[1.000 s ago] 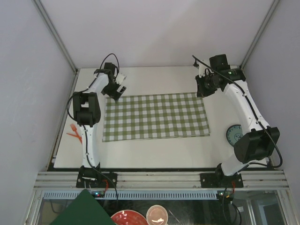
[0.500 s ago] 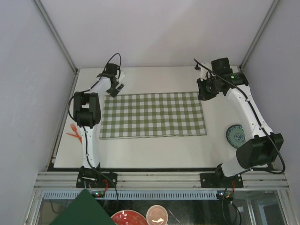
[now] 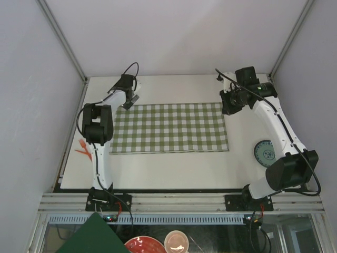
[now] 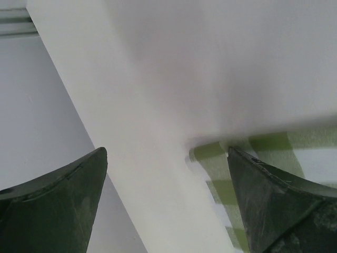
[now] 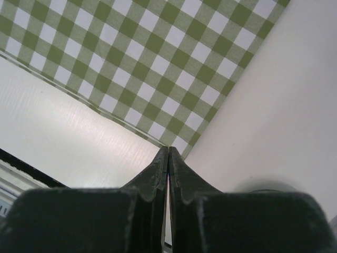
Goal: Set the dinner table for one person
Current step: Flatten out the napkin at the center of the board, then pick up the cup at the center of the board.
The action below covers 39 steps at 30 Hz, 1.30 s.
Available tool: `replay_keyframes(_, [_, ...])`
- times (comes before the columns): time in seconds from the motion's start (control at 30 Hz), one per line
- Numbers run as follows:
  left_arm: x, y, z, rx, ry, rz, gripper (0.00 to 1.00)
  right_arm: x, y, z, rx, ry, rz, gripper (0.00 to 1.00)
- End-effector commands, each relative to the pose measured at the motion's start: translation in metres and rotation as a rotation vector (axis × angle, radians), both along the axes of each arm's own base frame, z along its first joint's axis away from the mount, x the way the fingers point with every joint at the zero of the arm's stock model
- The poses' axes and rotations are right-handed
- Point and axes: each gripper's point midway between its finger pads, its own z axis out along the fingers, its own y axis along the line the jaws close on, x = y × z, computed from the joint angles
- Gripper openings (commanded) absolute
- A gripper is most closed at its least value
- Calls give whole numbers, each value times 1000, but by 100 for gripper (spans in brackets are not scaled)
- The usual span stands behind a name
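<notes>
Seen from above, the off-white dinner table (image 3: 174,168) lies in front of both arms with a green-and-white checked cloth (image 3: 171,128) spread across its middle, the left gripper (image 4: 166,153) gaping wide over the cloth's far left corner, the right gripper (image 5: 167,151) shut above its far right corner.

The cloth (image 3: 171,128) lies in the middle of the dinner table (image 3: 174,87). A plate (image 3: 264,153) sits on the table to its right, well apart. Cutlery (image 3: 83,149) lies to its left, near the table's left edge.
</notes>
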Motion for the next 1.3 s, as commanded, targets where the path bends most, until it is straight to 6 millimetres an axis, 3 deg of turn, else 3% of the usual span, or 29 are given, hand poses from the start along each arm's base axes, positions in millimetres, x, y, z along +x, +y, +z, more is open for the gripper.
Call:
replay_keyframes(0.0, [-10,-3,102,-53,-228,7,100,7,-6,-10,-58,-25,26,0])
replay_keyframes(0.13, [-51,-17,160,-173,-250,-39,100,18,-6,-34,-83,24,31,0])
replay_keyframes(0.23, [-95,-27,190,-259,-214,-76,100,31,-5,-44,-101,35,35,0])
replay_keyframes(0.33, [-133,-27,208,-305,-177,-75,100,41,-3,-47,-105,49,39,0])
replay_keyframes(0.43, [-171,-28,213,-406,-166,-101,100,51,-11,-46,-122,30,9,0])
replay_keyframes(0.53, [-202,-27,209,-499,-216,-136,100,55,-24,-36,-120,4,-46,0])
replay_keyframes(0.57, [-212,-24,197,-512,-214,-139,100,55,-31,-32,-127,-8,-74,1])
replay_keyframes(0.67, [-224,-11,188,-536,-256,-141,100,54,-61,-22,-169,-42,-156,9])
replay_keyframes(0.93, [-230,1,133,-643,-151,-84,100,56,-156,-22,-217,-44,-435,18])
replay_keyframes(1.03, [-233,1,122,-655,-109,-83,100,65,-177,-24,-241,-69,-479,22])
replay_keyframes(1.27, [-240,-6,117,-707,-73,-104,100,108,-213,-52,-243,-45,-544,45])
